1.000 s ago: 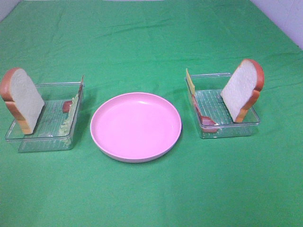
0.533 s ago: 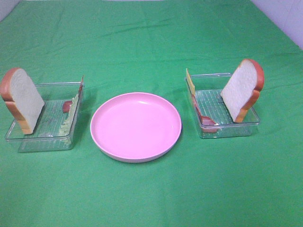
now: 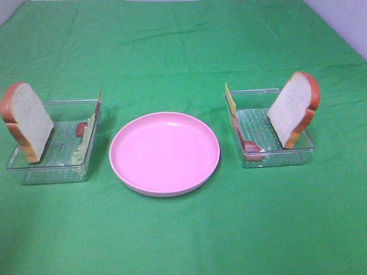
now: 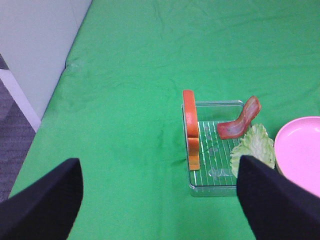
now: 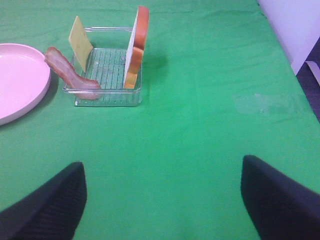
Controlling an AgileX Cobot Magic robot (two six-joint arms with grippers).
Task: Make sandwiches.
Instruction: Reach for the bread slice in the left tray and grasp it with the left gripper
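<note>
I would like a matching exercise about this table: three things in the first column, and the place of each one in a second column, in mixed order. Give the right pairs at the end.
Things
1. lettuce leaf
2. pink plate
3. cheese slice

Places
a. in the right tray
b. in the left tray
c. on the cloth between both trays

Pairs: 1-b, 2-c, 3-a
</note>
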